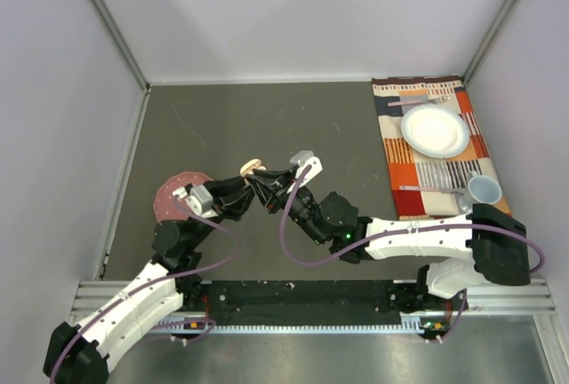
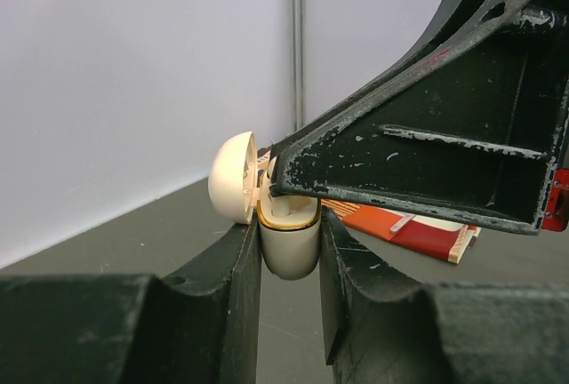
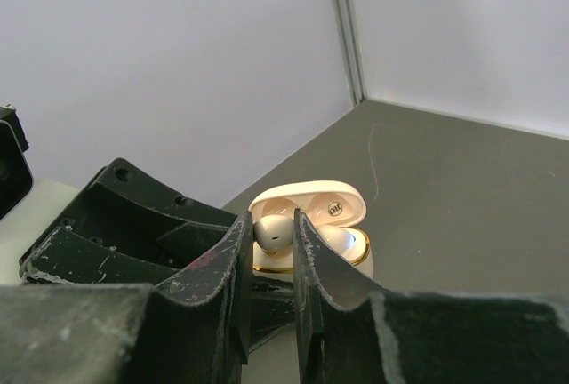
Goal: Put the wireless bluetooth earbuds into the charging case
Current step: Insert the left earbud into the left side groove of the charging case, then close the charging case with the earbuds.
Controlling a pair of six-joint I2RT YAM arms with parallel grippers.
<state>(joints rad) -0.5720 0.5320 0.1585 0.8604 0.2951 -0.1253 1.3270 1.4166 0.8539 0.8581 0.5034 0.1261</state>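
An earbud [image 3: 274, 232] poised over the open case [image 3: 345, 242]
The right gripper [image 3: 267, 240], nearly closed, pinches the tiny, light, slippery earbud, by its stem I think; the left gripper [image 2: 289, 228] squeezes the hard, smooth case's lower half.

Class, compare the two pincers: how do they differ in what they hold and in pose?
The left pincer clamps the open peach charging case by its body; the right pincer pinches a tiny earbud. The left pincer steadies its load from the sides; the right pincer reaches across the case's open top. Both are shut on something.
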